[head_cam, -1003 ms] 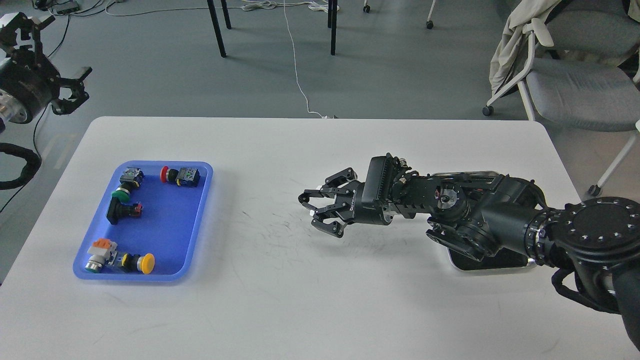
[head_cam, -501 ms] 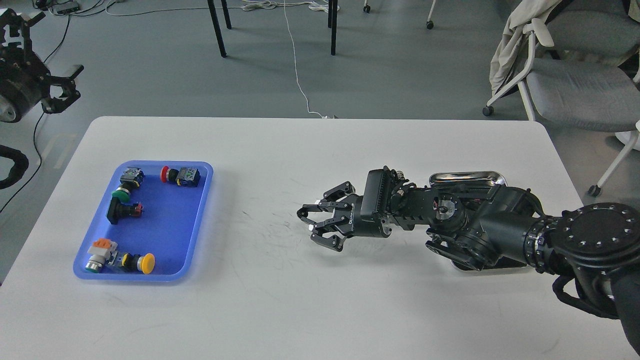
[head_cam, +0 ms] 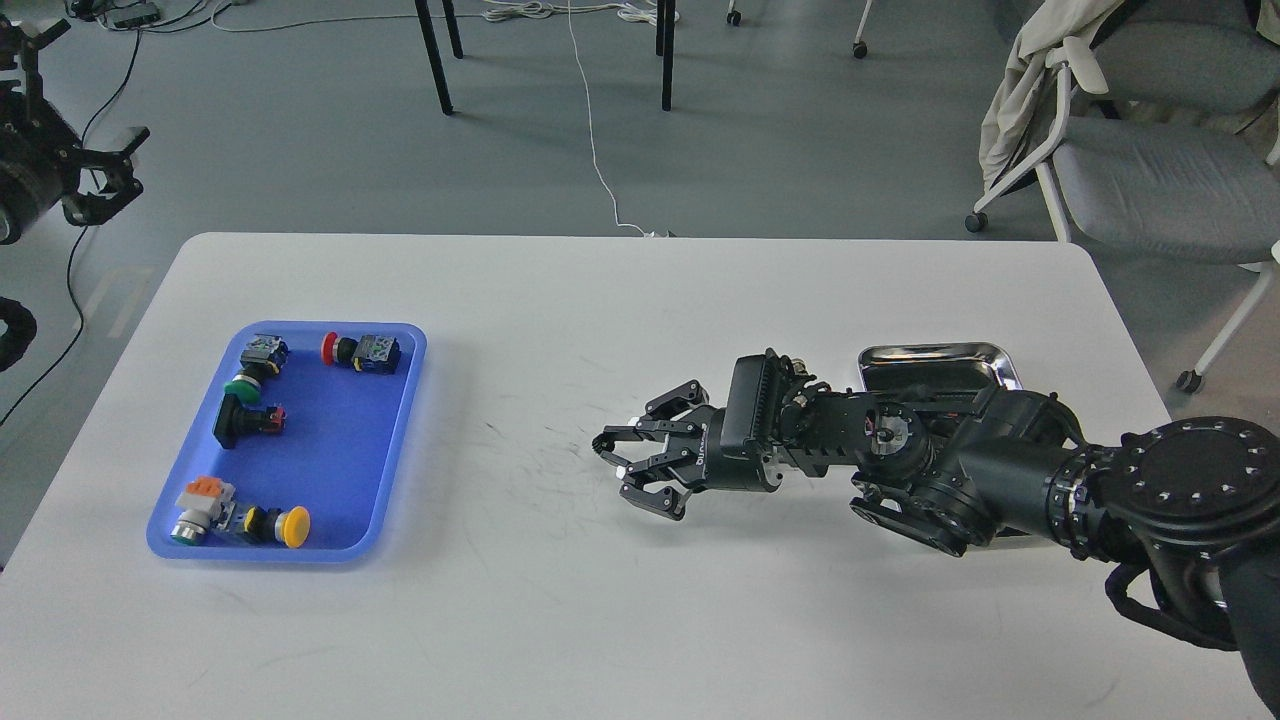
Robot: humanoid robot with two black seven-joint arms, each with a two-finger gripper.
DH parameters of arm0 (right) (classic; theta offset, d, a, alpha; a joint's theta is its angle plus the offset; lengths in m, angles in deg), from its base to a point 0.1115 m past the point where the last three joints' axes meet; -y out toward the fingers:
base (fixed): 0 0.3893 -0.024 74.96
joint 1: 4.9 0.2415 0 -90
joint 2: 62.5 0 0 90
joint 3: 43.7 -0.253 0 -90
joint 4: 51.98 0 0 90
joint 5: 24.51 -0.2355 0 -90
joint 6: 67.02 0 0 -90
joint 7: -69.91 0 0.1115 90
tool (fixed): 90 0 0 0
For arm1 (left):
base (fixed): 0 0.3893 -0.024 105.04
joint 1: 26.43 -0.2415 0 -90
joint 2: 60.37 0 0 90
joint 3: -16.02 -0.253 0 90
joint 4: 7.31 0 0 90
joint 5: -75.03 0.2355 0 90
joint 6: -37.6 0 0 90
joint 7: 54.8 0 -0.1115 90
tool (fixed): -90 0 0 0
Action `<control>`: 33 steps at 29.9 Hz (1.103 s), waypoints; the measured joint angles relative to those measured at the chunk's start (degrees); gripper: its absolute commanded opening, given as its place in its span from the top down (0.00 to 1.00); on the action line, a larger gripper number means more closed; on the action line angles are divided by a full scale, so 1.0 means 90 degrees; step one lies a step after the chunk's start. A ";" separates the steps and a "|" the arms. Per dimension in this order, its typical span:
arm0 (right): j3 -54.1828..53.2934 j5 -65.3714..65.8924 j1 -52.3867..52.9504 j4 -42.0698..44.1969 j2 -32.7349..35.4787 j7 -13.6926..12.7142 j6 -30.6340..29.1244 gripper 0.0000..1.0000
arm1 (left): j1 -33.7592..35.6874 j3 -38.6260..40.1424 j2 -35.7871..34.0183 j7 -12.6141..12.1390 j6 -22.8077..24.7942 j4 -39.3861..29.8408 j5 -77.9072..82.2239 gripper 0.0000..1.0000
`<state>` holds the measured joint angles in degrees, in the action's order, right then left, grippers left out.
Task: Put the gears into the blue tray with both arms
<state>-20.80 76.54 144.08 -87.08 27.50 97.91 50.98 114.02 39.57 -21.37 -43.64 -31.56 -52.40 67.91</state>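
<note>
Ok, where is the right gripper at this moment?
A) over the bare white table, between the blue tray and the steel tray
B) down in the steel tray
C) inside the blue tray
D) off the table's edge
A: the right gripper hangs over the bare white table, well right of the blue tray and left of the steel tray.

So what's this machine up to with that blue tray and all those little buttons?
The right gripper is stretched over the middle of the white table, its jaws slightly open and holding a small black gear, with the steel tray behind the arm. The blue tray sits apart, near the table's left side, holding only coloured push-button switches. The left gripper is raised off beyond the table's left edge.
</note>
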 measured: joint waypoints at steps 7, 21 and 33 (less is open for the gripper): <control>-0.0022 -0.0051 -0.0001 -0.0002 0.0000 0.0000 0.0000 0.49 | -0.0001 0.0000 -0.0066 0.0000 -0.0001 -0.0016 0.0000 0.01; -0.1002 -0.1132 0.0055 0.0147 0.0000 -0.0001 0.0000 0.22 | -0.0101 0.0000 -0.0085 0.0000 -0.0001 -0.0030 0.0000 0.01; -0.1479 -0.4211 0.0408 0.0115 0.0000 -0.0005 0.0000 0.13 | -0.0136 -0.0488 -0.0417 -0.0274 0.0517 -0.0425 0.0115 0.01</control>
<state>-34.12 38.65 147.75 -86.04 27.50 97.86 50.98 112.80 35.18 -25.12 -46.10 -26.91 -56.22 68.95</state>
